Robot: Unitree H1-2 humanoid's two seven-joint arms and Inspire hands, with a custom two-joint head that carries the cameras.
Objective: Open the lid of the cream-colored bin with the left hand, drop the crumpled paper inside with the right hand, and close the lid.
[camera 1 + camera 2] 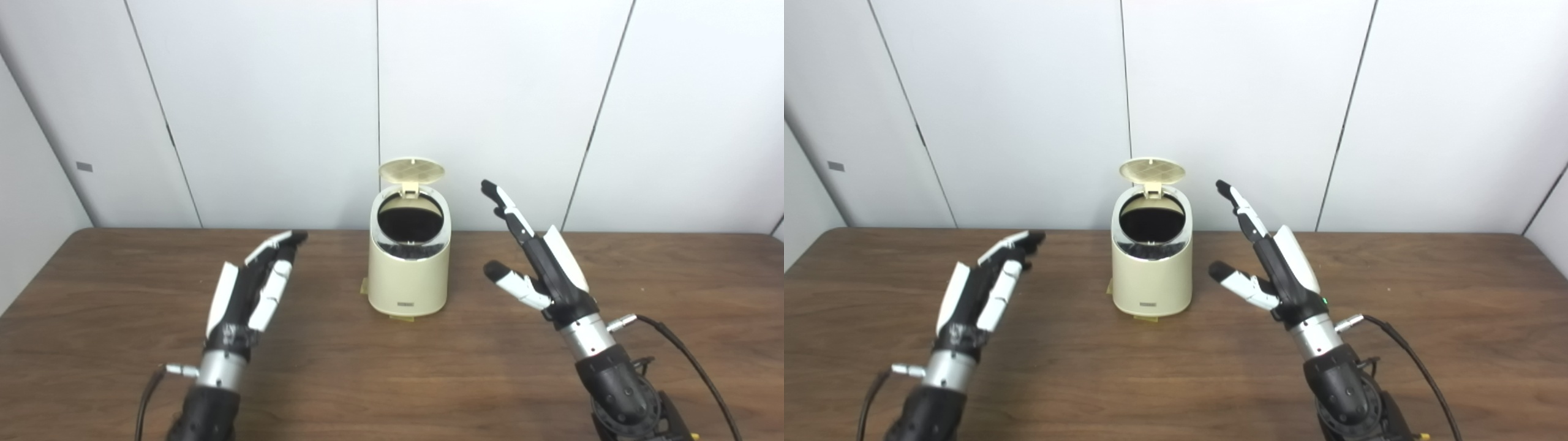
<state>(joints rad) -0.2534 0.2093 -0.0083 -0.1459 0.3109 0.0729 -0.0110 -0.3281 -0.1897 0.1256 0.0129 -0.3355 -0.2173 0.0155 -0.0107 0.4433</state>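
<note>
The cream-colored bin (pixel 409 269) stands at the middle of the table, toward the back. Its round lid (pixel 411 172) is tipped up and back, and the dark opening (pixel 409 217) shows. To the bin's left my left hand (pixel 254 288) hovers over the table, open, fingers stretched forward and holding nothing. On the bin's right my right hand (pixel 539 260) is raised, open, fingers spread and pointing up toward the bin, thumb out to the left, nothing in it. I see no crumpled paper in either view.
The brown wooden table (pixel 392 380) runs up to a white panelled wall (pixel 490 110). A black cable (pixel 686 355) trails from the right wrist. Small yellow tape pieces (pixel 365 286) lie at the bin's base.
</note>
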